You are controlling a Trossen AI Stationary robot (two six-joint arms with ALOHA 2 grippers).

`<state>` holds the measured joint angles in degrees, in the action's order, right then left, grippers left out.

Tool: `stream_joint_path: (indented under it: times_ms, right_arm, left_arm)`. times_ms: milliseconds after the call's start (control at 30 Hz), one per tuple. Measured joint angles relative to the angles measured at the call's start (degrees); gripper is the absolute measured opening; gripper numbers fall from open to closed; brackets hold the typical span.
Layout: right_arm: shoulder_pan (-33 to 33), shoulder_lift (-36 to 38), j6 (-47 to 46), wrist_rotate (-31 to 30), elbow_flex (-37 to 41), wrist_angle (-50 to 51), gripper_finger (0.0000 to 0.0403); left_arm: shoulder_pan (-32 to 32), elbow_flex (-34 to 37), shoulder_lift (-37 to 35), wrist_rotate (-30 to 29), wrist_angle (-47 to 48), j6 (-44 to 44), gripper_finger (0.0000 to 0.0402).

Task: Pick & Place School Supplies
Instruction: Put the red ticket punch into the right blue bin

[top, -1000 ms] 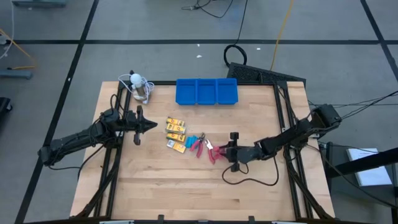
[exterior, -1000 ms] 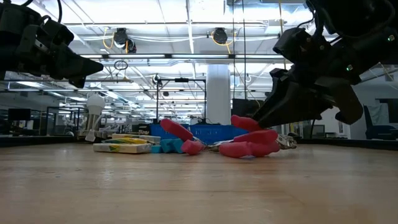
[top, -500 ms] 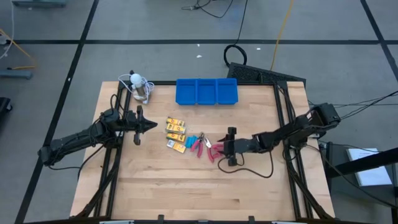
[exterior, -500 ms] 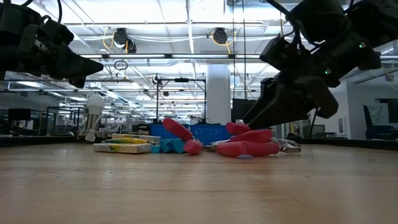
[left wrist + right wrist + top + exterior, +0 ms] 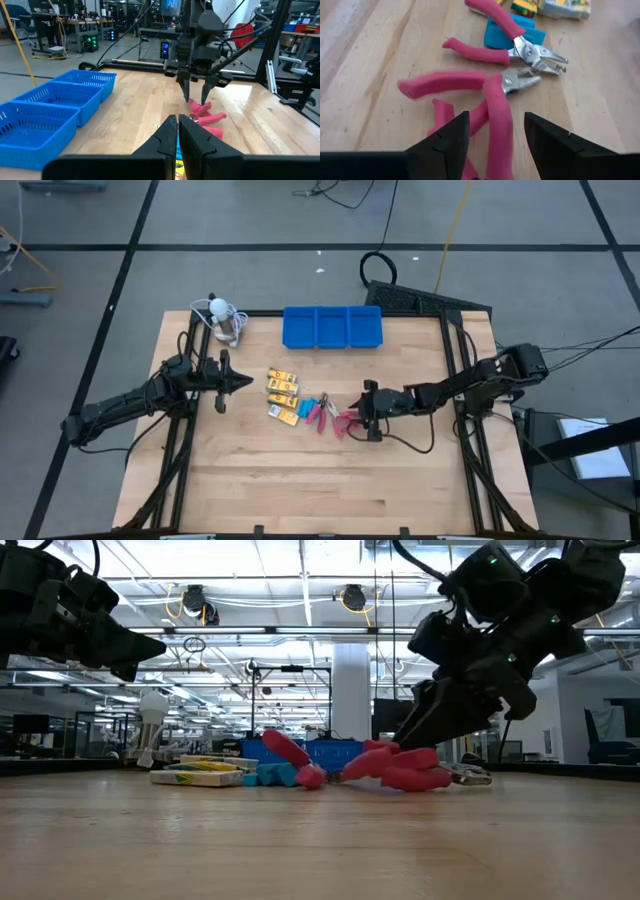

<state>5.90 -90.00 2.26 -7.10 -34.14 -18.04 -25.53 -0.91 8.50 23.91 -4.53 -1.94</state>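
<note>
The school supplies lie mid-table: yellow-orange packets (image 5: pixel 283 387), small light-blue pieces (image 5: pixel 314 402) and pink-handled pliers (image 5: pixel 322 416). My right gripper (image 5: pixel 363 413) is open, slanting down over the pair of pliers nearest the right edge (image 5: pixel 470 82). Its fingers (image 5: pixel 442 145) stand on either side of one pink handle (image 5: pixel 498 120); whether they touch it does not show. My left gripper (image 5: pixel 240 383) hangs shut above the table, left of the packets, holding nothing.
A blue three-compartment tray (image 5: pixel 332 326) stands at the table's far edge. A white round object with a coiled cable (image 5: pixel 222 316) sits at the far left corner. Another pair of pliers (image 5: pixel 520 40) lies partly over a blue piece. Bare wood lies along the near edge (image 5: pixel 320 490).
My right gripper has swung toward the table's far edge and a little leftward, closing in on the pink pliers, and has rolled somewhat. The pair under it has shifted slightly on the table.
</note>
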Motion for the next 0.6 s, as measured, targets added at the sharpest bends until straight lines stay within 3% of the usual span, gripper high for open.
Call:
stream_joint_path:
  times_ms: [167, 600]
  right_arm:
    - [-0.69, -0.04, 1.71, 2.97, 0.01, 2.95, 0.0174]
    - [-0.58, 3.85, -4.57, 1.24, 0.25, 9.33, 0.0173]
  left_arm:
    - [0.0, 0.0, 0.0, 0.01, 0.0, 0.01, 0.0019]
    - [0.01, 0.0, 0.05, 0.0, -0.03, 0.01, 0.0019]
